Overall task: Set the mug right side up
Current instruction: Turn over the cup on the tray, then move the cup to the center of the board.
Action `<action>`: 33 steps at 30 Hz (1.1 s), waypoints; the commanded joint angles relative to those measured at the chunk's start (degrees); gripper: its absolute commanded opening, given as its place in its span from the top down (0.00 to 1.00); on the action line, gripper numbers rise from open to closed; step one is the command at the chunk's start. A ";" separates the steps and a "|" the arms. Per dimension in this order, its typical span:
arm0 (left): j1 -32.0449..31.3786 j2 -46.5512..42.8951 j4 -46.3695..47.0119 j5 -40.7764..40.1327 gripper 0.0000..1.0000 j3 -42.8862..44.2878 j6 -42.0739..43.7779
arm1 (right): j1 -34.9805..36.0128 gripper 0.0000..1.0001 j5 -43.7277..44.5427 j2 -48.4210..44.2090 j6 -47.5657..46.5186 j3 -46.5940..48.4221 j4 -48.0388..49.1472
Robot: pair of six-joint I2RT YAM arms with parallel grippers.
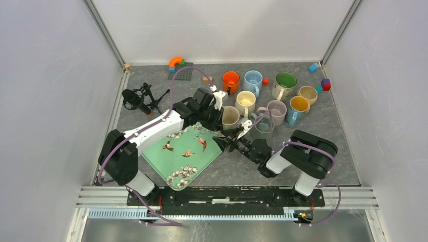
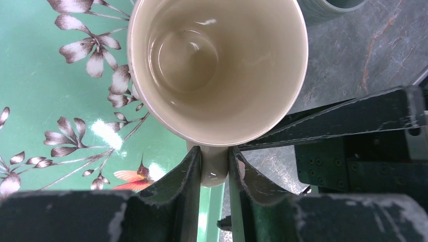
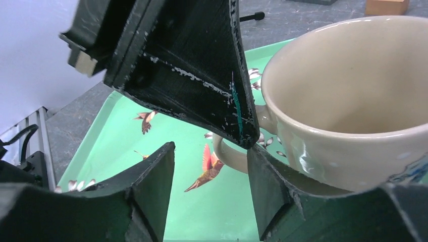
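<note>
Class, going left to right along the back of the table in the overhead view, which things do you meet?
Orange arch-shaped toy block → orange ceramic mug → pale blue ceramic mug → white mug with green inside → tan ceramic mug → purple toy block.

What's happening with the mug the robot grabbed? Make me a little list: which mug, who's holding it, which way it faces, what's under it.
mug: cream mug
facing: mouth up
left gripper: shut on the mug's handle
right gripper: open, close beside the handle, not gripping
under the mug: edge of the green tray with birds and flowers
behind: more mugs on the table, such as the orange mug
</note>
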 commanded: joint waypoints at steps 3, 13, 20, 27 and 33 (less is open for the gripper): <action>0.04 -0.91 -0.09 -2.47 0.97 2.03 1.83 | -0.33 0.36 0.37 -6.53 1.38 -2.90 17.44; 0.02 -1.63 -0.19 -3.79 0.90 2.30 0.75 | -0.74 0.11 2.57 -26.31 1.36 -7.01 -7.99; -0.22 -1.60 -0.28 -4.79 0.80 2.04 0.50 | -1.03 0.02 12.41 -44.19 0.67 -4.36 -35.43; -2.22 -0.25 -1.31 -7.53 0.69 3.15 0.87 | -1.24 0.02 24.81 -52.45 2.73 6.66 -64.07; -3.68 0.30 -1.69 -10.72 0.61 3.53 0.41 | -1.24 0.02 33.18 -55.82 5.38 13.69 -79.24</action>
